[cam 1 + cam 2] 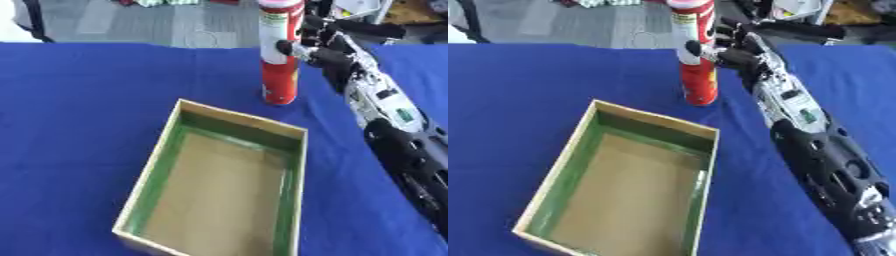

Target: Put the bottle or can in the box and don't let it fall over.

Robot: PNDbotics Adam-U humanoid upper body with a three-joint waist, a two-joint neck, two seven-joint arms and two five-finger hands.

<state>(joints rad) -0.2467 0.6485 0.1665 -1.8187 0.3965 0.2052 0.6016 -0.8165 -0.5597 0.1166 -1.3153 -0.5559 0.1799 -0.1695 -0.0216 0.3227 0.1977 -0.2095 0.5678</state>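
My right hand (pixel 317 46) is open beside the upper part of the tall red can (pixel 280 55), which stands upright on the blue table (pixel 79 110) near its far edge. The open box (pixel 219 185) lies just nearer to me, apart from the can's base.

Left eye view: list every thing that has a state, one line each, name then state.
Red can: upright on the blue table, outside the box, just beyond its far edge.
Box: open-topped, empty.
Right hand: open beside the can.
Left hand: not in view.
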